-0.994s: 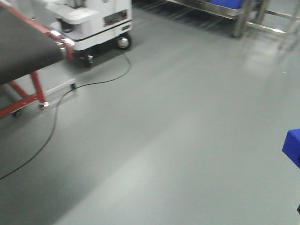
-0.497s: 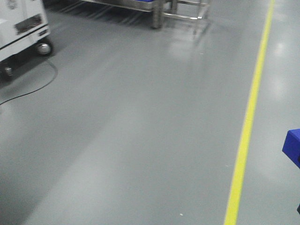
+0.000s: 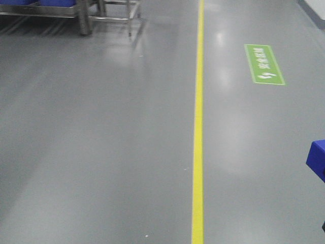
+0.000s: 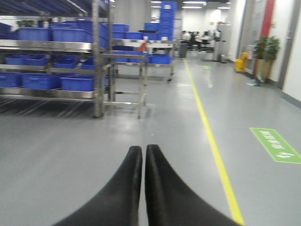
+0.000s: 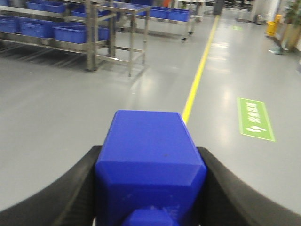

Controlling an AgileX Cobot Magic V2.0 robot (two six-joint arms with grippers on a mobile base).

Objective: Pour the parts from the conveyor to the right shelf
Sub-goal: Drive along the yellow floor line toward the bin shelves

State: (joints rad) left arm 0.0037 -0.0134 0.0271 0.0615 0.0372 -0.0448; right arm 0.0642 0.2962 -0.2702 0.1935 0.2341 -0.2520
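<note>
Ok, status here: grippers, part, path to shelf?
Left gripper shut, empty. Right gripper shut on blue part. Shelf ahead, leftward; nothing seen blocking.

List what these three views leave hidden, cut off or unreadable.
Front view: blue block cut by right edge; shelf cut by top edge.
Right wrist view: block's base cut by bottom edge.
Left wrist view: bins, contents hidden by their walls.
Floor sign: lettering too blurred.

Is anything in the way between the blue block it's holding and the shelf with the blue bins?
Nothing visible. Bare floor lies between the block and the shelf. A small steel table stands beside the shelf's right end, not across the path.
</note>
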